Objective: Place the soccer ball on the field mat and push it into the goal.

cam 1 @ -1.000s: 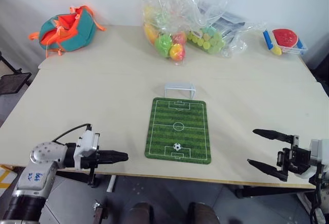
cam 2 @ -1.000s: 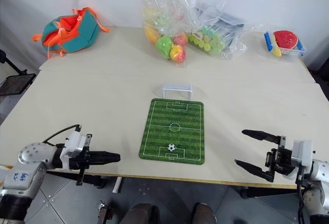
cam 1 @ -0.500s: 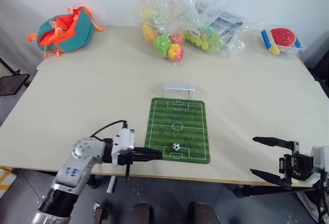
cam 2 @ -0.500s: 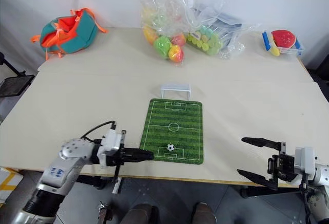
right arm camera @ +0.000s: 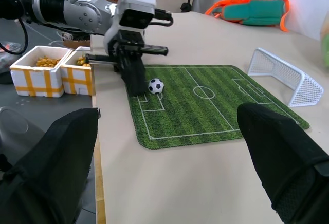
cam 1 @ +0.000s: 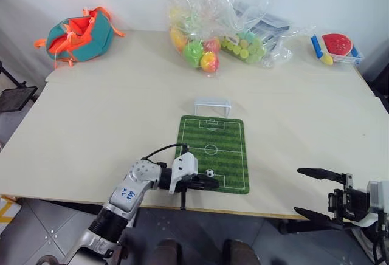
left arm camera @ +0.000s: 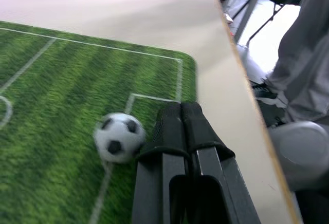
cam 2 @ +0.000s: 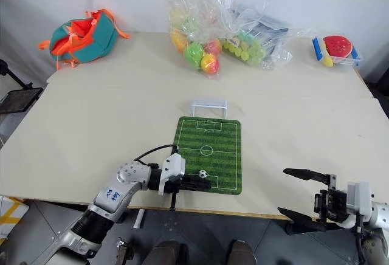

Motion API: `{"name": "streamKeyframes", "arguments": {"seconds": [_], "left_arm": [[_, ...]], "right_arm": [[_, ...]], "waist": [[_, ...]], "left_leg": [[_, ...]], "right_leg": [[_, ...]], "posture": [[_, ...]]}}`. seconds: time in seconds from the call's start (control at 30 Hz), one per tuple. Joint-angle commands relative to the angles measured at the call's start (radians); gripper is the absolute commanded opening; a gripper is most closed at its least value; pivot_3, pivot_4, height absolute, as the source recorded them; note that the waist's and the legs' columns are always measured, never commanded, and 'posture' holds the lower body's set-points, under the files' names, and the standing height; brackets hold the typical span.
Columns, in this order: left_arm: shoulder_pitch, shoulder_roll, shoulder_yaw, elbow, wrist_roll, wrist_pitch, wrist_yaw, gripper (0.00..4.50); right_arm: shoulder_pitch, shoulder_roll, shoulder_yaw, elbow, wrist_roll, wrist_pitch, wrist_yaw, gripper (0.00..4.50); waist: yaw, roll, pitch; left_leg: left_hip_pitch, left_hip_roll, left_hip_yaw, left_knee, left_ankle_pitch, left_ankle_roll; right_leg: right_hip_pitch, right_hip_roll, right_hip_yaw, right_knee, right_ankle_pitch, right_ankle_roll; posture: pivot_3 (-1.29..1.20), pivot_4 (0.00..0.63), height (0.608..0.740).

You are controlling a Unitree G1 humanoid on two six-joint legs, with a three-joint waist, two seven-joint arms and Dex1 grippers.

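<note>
The soccer ball (cam 1: 209, 172) is tiny, white with black patches, and rests on the near end of the green field mat (cam 1: 213, 143), by the near penalty box. The white goal (cam 1: 213, 106) stands at the mat's far end. My left gripper (cam 1: 213, 184) is shut and lies level over the mat's near edge, pointing right. In the left wrist view the ball (left arm camera: 119, 136) sits right against the side of its fingertips (left arm camera: 169, 124). My right gripper (cam 1: 307, 192) hangs open off the table's front right edge, holding nothing.
Clear bags of coloured balls (cam 1: 203, 49) lie at the back centre. A teal and orange backpack (cam 1: 76, 37) sits at the back left, a red and blue toy (cam 1: 335, 46) at the back right. Below the table's left edge stand yellow-striped boxes (right arm camera: 51, 70).
My left gripper has swept right along the table's front edge, from well left of the mat to beside the ball. The right gripper has drawn back a little. The ball stays put.
</note>
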State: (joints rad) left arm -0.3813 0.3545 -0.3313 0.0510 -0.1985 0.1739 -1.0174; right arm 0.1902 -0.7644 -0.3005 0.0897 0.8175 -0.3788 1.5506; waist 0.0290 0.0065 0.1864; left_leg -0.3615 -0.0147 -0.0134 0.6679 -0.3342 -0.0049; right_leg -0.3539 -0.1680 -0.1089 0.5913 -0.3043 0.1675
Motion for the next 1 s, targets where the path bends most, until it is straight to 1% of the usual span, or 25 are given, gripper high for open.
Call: {"name": "streamKeyframes", "arguments": {"seconds": [0.03,0.1,0.13,0.17,0.23,0.3,0.43,0.47,0.5,0.63,0.7,0.87,1.0], "left_arm": [[-0.034,-0.025,0.022,0.04,0.028,-0.015,0.059,0.01],[-0.09,-0.057,0.053,0.128,0.068,-0.07,0.15,0.01],[-0.131,-0.083,0.086,0.186,0.089,-0.129,0.225,0.01],[-0.162,-0.104,0.118,0.226,0.085,-0.157,0.267,0.01],[-0.186,-0.124,0.153,0.256,0.055,-0.193,0.26,0.01],[-0.179,-0.117,0.181,0.237,0.01,-0.201,0.209,0.01],[-0.097,-0.007,0.289,0.12,-0.117,-0.27,0.06,0.01],[-0.083,0.02,0.305,0.098,-0.142,-0.253,0.035,0.01],[-0.059,0.077,0.344,0.07,-0.17,-0.236,0.005,0.01],[0.027,0.257,0.491,0.032,-0.217,-0.228,-0.043,0.01],[0.074,0.323,0.564,0.037,-0.242,-0.198,-0.042,0.01],[0.171,0.409,0.685,0.096,-0.266,-0.161,-0.039,0.01],[0.266,0.417,0.749,0.08,-0.258,-0.138,0.016,0.01]], "right_arm": [[0.019,0.022,-0.048,-0.044,0.001,0.003,0.019,4.5],[0.033,0.055,-0.069,-0.033,-0.009,-0.015,0.011,4.5],[0.034,0.081,-0.084,-0.02,-0.014,-0.032,-0.01,4.5],[0.03,0.109,-0.097,-0.01,-0.018,-0.041,-0.045,4.5],[0.017,0.148,-0.118,-0.002,-0.029,-0.045,-0.093,4.5],[0.003,0.177,-0.119,0.004,-0.047,-0.049,-0.117,4.5],[-0.038,0.222,-0.107,0.033,-0.087,-0.055,-0.169,4.5],[-0.046,0.227,-0.103,0.037,-0.095,-0.057,-0.169,4.5],[-0.063,0.235,-0.101,0.05,-0.103,-0.063,-0.173,4.5],[-0.142,0.254,-0.113,0.135,-0.12,-0.086,-0.184,4.5],[-0.179,0.253,-0.117,0.186,-0.121,-0.098,-0.163,4.5],[-0.243,0.246,-0.126,0.291,-0.115,-0.111,-0.1,4.5],[-0.286,0.23,-0.118,0.328,-0.126,-0.115,-0.063,4.5]], "waist": [[0.0,0.0,0.0],[0.002,0.0,0.0],[0.004,0.0,0.0],[0.006,-0.001,0.0],[0.004,-0.001,0.0],[-0.003,0.0,0.0],[-0.018,0.0,0.0],[-0.019,0.0,0.0],[-0.018,0.0,0.0],[-0.02,0.0,0.0],[-0.02,0.001,0.0],[-0.01,0.001,0.0],[-0.014,0.001,0.0]], "left_leg": [[0.0,0.0,0.0,0.0,0.0,0.0],[0.0,0.0,0.0,0.0,0.0,0.0],[0.0,0.0,0.0,0.0,0.0,0.0],[0.0,0.0,0.0,0.001,0.0,0.0],[0.0,0.0,0.0,0.001,0.0,0.0],[0.0,0.0,0.0,0.0,0.0,0.0],[0.0,0.001,0.002,-0.002,0.0,0.0],[0.0,0.001,0.002,-0.002,0.0,-0.001],[0.0,0.002,0.002,-0.002,0.0,-0.001],[0.0,0.001,0.002,-0.001,0.0,-0.001],[0.001,0.001,0.002,-0.001,0.0,-0.001],[0.001,0.001,0.002,-0.002,0.0,-0.001],[0.002,0.002,0.002,-0.003,0.0,-0.001]], "right_leg": [[0.0,0.0,0.0,0.0,0.0,0.0],[0.0,0.0,0.0,0.0,0.0,0.0],[0.0,0.0,0.0,0.0,0.0,0.0],[0.001,0.0,0.0,0.0,0.0,0.0],[0.001,0.0,0.0,0.0,0.0,0.001],[0.0,0.0,0.0,-0.001,0.0,0.001],[-0.002,0.001,0.001,0.0,0.0,0.0],[-0.003,0.001,0.002,0.0,0.0,0.0],[-0.003,0.002,0.002,0.001,0.0,0.0],[-0.002,0.002,0.003,0.001,0.0,0.0],[-0.002,0.002,0.003,0.001,0.0,0.0],[-0.002,0.002,0.003,0.001,0.0,0.0],[-0.003,0.002,0.003,0.001,0.0,0.0]], "posture": [[0.0,0.15,0.74],[0.0,0.15,0.74],[0.0,0.15,0.74],[0.0,0.15,0.74],[0.0,0.15,0.74],[0.0,0.15,0.74],[0.0,0.15,0.74],[0.0,0.15,0.74],[0.0,0.15,0.74],[0.0,0.15,0.74],[0.0,0.15,0.74],[0.0,0.15,0.74],[0.0,0.15,0.74]]}}
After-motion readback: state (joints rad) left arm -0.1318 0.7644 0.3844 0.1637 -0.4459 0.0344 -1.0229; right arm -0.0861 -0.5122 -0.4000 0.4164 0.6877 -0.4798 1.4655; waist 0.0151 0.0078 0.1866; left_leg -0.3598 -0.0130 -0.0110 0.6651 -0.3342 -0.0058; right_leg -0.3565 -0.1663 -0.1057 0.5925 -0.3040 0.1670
